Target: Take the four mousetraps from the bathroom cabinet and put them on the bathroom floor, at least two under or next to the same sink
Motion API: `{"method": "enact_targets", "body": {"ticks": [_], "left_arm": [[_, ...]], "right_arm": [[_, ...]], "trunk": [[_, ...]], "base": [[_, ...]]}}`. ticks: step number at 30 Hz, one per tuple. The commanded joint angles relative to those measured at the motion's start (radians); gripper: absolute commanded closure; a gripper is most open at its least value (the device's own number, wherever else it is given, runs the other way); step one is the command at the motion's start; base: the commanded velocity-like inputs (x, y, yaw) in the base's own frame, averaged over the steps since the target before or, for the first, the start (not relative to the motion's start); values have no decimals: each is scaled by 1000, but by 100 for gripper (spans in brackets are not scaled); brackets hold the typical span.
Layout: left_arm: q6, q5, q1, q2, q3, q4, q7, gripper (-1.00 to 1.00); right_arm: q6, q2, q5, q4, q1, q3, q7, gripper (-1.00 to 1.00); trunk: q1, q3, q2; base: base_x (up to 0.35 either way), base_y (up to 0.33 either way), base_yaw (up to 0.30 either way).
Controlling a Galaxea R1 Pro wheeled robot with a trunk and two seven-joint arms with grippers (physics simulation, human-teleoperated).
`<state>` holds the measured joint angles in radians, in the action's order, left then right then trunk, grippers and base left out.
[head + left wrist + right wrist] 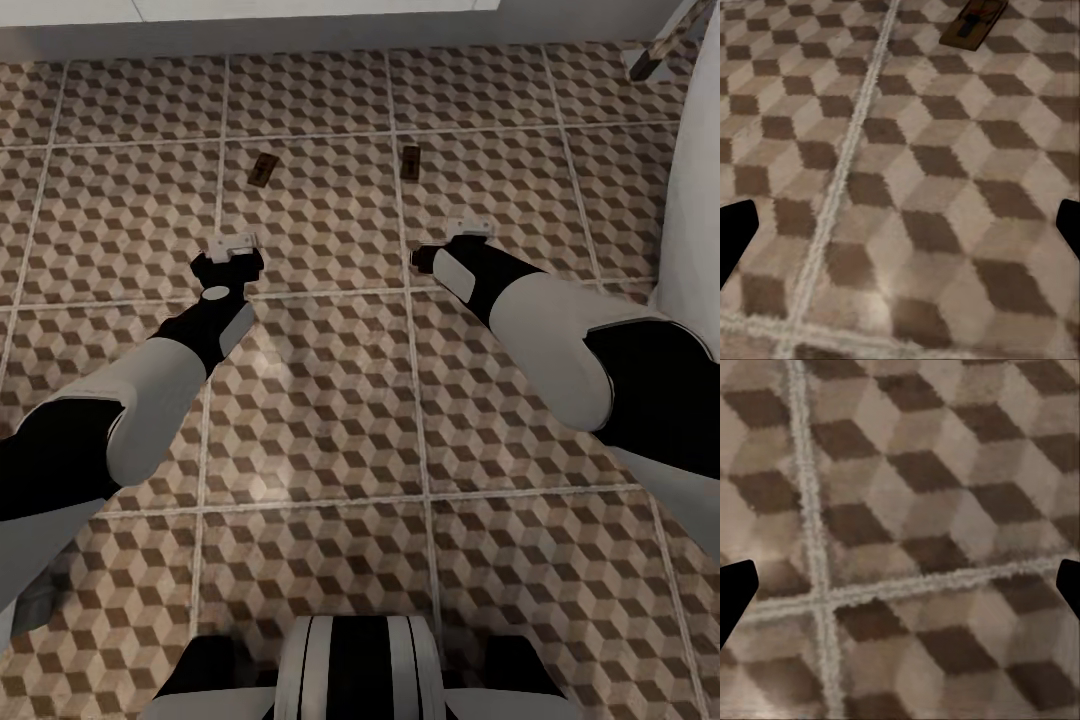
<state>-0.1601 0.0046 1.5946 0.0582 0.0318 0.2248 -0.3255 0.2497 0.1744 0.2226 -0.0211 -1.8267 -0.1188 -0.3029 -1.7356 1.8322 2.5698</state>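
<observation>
Two mousetraps lie upper-middle on the bathroom floor; both grippers spread, empty—I'd go fetch the rest from the cabinet.

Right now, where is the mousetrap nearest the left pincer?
In the head view, that mousetrap lies flat on the tiled floor, just beyond the left pincer.

Bathroom floor open mid-frame. Obstacles: two mousetraps lying flat in the upper middle, left mousetrap and right mousetrap, well apart. White wall base closes the top edge; white rounded fixture blocks the right edge.
</observation>
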Motion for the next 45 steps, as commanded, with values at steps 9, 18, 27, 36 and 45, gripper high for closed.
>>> {"method": "enact_targets", "body": {"ticks": [9,18,27,36,45], "left_arm": [[-1,1,-2,1,3,0,-6,-100],[1,1,-8,1,3,7,-7,-100],[6,1,-20,0,3,49,-1,-100],[34,2,-49,0,3,138,2,-100],[137,2,-82,-1,3,277,9,-100]], "right_arm": [[6,0,12,-6,1,-9,-4,-100],[6,0,16,-15,1,-9,-5,-100],[13,0,18,-24,1,-9,-5,-100],[21,0,17,-49,1,-11,-5,-100],[29,0,16,-69,0,-12,-6,-100]], "trunk": [[1,0,0],[1,0,0],[1,0,0],[1,0,0],[1,0,0]], "base": [[-272,-194,0],[-233,-170,0],[-73,-54,0],[-19,-14,0],[-5,-3,0]]}}
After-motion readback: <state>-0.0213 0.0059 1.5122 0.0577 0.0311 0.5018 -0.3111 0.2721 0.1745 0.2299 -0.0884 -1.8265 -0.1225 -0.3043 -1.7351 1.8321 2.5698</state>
